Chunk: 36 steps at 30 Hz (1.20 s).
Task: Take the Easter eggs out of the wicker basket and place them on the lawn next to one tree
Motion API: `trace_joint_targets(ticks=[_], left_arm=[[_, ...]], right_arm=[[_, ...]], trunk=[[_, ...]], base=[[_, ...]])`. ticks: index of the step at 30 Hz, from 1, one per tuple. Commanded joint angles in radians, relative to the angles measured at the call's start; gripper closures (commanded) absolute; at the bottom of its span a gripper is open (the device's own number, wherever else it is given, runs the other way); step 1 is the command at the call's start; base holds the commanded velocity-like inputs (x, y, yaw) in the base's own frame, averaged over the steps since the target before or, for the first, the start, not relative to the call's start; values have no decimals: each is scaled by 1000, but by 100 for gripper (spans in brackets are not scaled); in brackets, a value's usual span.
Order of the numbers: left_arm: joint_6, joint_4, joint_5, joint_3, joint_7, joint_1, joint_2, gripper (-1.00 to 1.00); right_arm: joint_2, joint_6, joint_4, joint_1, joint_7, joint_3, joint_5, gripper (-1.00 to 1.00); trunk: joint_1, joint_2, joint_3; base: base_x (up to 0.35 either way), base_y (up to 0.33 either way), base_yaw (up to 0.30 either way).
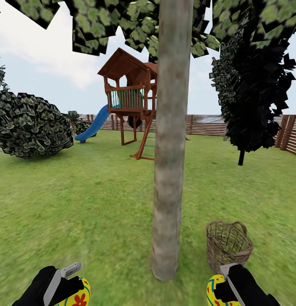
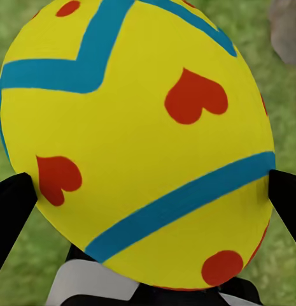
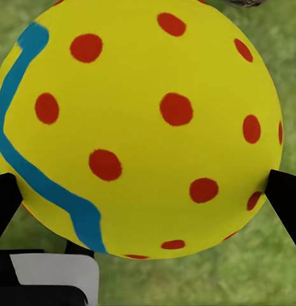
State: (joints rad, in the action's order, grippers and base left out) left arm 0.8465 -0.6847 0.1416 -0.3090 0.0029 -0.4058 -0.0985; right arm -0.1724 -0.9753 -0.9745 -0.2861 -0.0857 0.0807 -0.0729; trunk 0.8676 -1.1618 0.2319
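Observation:
My left gripper (image 1: 73, 285) is shut on a yellow Easter egg (image 1: 79, 295) with blue stripes and red hearts (image 2: 138, 140), low at the left over the lawn (image 1: 88, 204). My right gripper (image 1: 222, 287) is shut on a second yellow Easter egg (image 1: 215, 291), red-dotted with a blue zigzag (image 3: 138, 127). The thick grey-brown tree (image 1: 169, 170) trunk stands straight ahead between the two hands. The brown wicker basket (image 1: 228, 245) sits on the grass just right of the trunk, beyond my right hand; its inside looks empty from here.
A wooden play tower (image 1: 131, 97) with a blue slide (image 1: 93, 125) stands behind the trunk. A big bush (image 1: 31, 125) is at the left, a black-leaved tree (image 1: 252, 93) at the right, and a slatted fence (image 1: 288, 134) along the back.

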Motion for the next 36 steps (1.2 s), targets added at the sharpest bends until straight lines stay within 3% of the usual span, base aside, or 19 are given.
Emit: trace_joint_targets(ticks=[1,36], left_arm=[[5,-1,4,-2,0,-1,0,100],[5,-3,4,-2,-3,-1,-3,100]], right_arm=[[-1,-4,-1,-1,-9,2,-8,100],[1,-4,-1,-1,-9,4,-8,100]], trunk=[[4,-8,5],[138,-253,114]], base=[[0,0,0],[0,0,0]])
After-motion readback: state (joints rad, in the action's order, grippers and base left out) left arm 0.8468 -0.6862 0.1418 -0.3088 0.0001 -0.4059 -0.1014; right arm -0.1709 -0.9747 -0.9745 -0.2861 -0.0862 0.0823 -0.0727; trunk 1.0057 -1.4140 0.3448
